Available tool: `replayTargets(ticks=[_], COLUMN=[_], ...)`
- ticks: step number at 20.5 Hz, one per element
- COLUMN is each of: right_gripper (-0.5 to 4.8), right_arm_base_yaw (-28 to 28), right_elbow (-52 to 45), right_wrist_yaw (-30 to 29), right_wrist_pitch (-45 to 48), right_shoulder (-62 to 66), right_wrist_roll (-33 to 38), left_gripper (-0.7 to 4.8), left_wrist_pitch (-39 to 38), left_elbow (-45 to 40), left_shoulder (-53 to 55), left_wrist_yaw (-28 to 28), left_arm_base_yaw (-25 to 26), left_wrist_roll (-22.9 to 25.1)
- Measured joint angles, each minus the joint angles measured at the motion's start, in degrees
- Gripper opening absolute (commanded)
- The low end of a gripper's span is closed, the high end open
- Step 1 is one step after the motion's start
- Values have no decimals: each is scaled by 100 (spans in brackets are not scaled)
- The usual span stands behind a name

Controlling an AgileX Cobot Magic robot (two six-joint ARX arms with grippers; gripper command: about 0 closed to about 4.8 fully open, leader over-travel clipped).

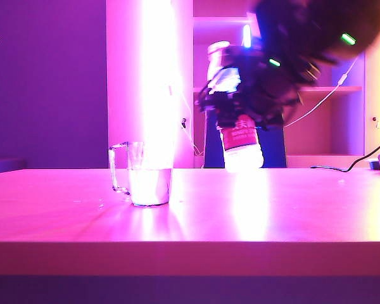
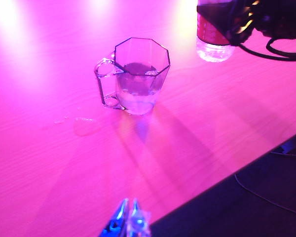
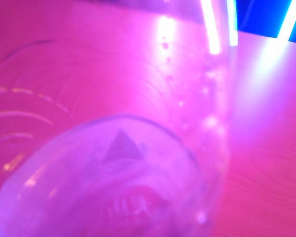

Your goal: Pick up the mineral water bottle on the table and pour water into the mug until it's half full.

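Right tool [image 1: 247, 101] grasps mineral water bottle [image 1: 239, 136] mid-body, upright, above counter [image 1: 272, 209], beside mug [image 1: 147, 174], already near half water. Left tool [image 2: 128, 217] clenched, idle.

Light: magenta-pink wash, bright white column [image 1: 157, 82] at 12 o'clock
Furniture: shelving [image 1: 323, 88] at 2 o'clock
Wall: purple [image 1: 47, 82], 10 o'clock

table [image 1: 291, 209] – pink-lit wood | droplets [image 2: 84, 123] – on table | cable [image 1: 342, 166] – far right edge | shelf [image 1: 323, 88] – behind
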Motion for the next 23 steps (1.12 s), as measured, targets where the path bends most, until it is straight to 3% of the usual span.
replayTargets(ticks=[7,14,17,19,22,23], right_gripper=[242,246,296,409,431,464], right_arm_base_yaw=[-273,-260,-262,-262,-262,-262], right_elbow=[-739,-761,-789,-903,-1060,-1097], right_wrist_yaw=[-522,-586,-581,-581,-529,-514], right_wrist_pitch=[1727,2138,2208,2334,2208,2138], right_shoulder=[396,911,938,935,960,975], right_wrist_roll=[146,24,-2,-20,-26,-35], left_gripper=[-5,-5,-5,-5,-5,-5], left_wrist_pitch=[304,341,341,341,356,378], left_elbow=[0,0,0,0,0,0], left_shoulder=[0,2,2,4,4,4], left_wrist_yaw=[98,225,227,227,229,232], left_arm_base_yaw=[0,0,0,0,0,0], left_wrist_roll=[2,2,2,2,2,2])
